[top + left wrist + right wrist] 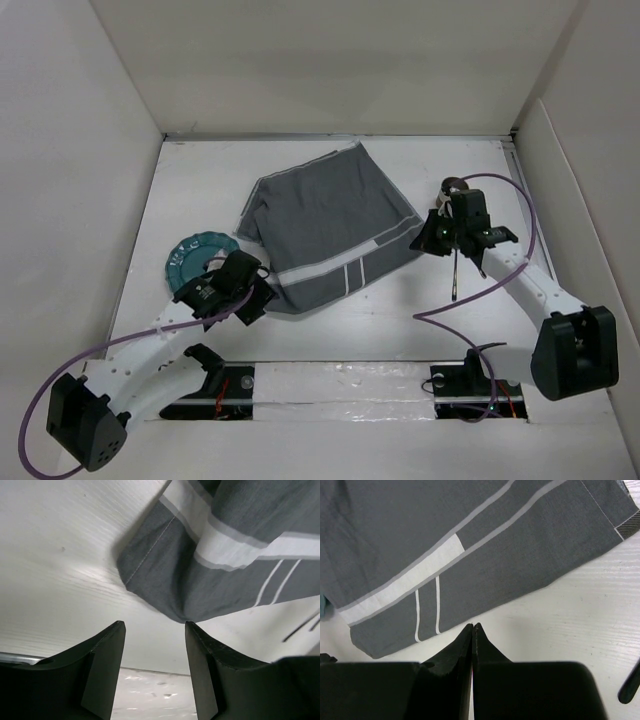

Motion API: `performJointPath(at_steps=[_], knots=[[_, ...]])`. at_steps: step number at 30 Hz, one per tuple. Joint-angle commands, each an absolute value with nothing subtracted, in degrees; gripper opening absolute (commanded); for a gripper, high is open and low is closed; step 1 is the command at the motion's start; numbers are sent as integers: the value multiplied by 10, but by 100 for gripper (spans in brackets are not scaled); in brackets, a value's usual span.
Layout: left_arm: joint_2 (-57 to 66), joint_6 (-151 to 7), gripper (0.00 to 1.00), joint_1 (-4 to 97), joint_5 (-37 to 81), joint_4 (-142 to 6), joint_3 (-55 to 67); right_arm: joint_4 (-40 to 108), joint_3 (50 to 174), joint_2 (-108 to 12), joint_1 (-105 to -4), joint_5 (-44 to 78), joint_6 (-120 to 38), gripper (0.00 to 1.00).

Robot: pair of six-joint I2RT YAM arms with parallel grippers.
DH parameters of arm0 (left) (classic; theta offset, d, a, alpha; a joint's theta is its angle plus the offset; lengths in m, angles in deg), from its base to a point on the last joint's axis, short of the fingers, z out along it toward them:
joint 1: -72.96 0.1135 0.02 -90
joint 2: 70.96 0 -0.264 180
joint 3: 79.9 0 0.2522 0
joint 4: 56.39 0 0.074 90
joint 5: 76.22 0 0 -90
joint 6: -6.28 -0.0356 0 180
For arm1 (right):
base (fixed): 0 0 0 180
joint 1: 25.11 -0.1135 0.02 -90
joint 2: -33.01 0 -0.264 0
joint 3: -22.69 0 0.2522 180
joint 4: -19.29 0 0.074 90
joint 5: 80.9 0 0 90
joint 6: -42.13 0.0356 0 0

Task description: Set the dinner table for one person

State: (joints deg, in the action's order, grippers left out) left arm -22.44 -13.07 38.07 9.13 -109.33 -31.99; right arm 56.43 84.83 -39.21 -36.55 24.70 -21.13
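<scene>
the grey mat (330,225) lies rumpled on the white table (380,310), its left edge beside a teal plate (195,255); the left gripper (155,645) gapes apart just short of the mat's near corner. the right gripper (472,635) is pressed together on nothing, above bare table beside the mat's right edge.

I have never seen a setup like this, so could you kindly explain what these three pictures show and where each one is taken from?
Two robot arms are bolted at the near edge of a white dinner table. The overhead picture looks down on both. The other two come from cameras on each wrist. A grey striped cloth mat lies partly rumpled in the middle, with a teal plate beside it and a dark utensil on the right. The left claw is open near the mat's corner. The right claw is shut, holding nothing visible.
</scene>
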Motion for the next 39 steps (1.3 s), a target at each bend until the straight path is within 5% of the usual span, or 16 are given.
performJointPath(at_steps=[1, 16, 21, 28, 39], knots=[[-226, -18, 48, 381, 107, -1058, -345, 544, 866, -370, -367, 266, -234, 7], [-185, 95, 46, 381, 86, -981, -408, 568, 854, -324, -367, 281, -252, 23], [-142, 93, 35, 381, 86, -973, -406, 563, 850, -325, -361, 266, -240, 30], [-159, 80, 0, 381, 39, -987, -397, 554, 837, -350, -335, 178, -198, 52], [-182, -18, 0, 381, -20, -1021, -360, 488, 803, -480, -298, 149, -109, 51]])
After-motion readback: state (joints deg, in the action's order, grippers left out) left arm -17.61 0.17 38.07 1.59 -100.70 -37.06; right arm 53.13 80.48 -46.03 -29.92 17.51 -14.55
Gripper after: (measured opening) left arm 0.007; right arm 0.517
